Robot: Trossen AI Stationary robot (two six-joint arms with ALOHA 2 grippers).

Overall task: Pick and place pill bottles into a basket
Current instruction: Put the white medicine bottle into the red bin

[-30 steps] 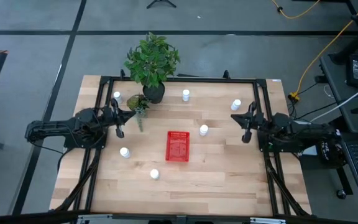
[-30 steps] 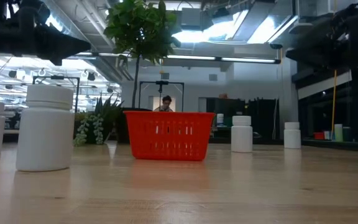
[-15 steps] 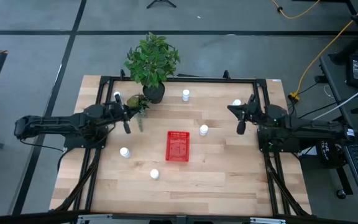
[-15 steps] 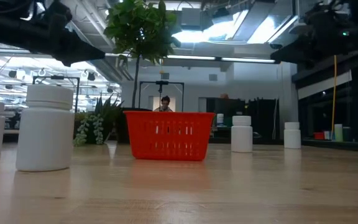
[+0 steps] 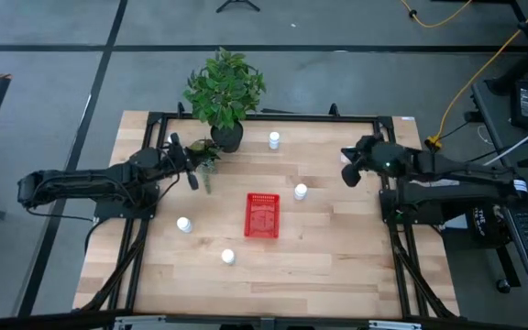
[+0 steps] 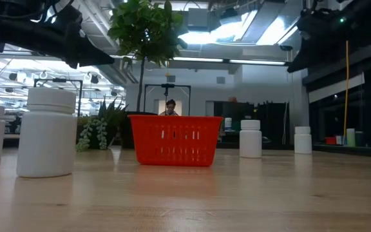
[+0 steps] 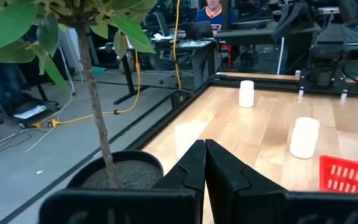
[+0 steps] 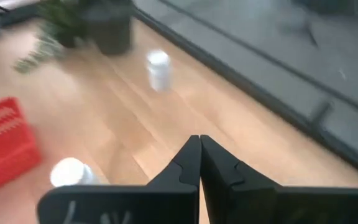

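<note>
The red basket (image 5: 262,214) stands on its base at the table's middle. Several white pill bottles stand upright around it: one at the far edge (image 5: 274,140), one by the basket's far right corner (image 5: 301,192), two nearer the left front (image 5: 183,224) (image 5: 228,257). My left gripper (image 5: 193,180) is shut and empty, raised above the table next to the plant pot, left of the basket. My right gripper (image 5: 348,174) is shut and empty, raised over the far right of the table. In the right wrist view its fingers (image 8: 199,148) tip down toward the wood.
A potted green plant (image 5: 225,92) stands at the far left, with a small trailing plant (image 5: 204,156) beside it, close to my left gripper. A black frame (image 5: 264,117) runs round the table. Bare wood lies in front of the basket.
Both arms have moved. My left gripper has gone a little toward the far edge, nearer the plant pot. My right gripper has gone toward the far edge and tipped from level to pointing down at the table. No bottle has moved.
</note>
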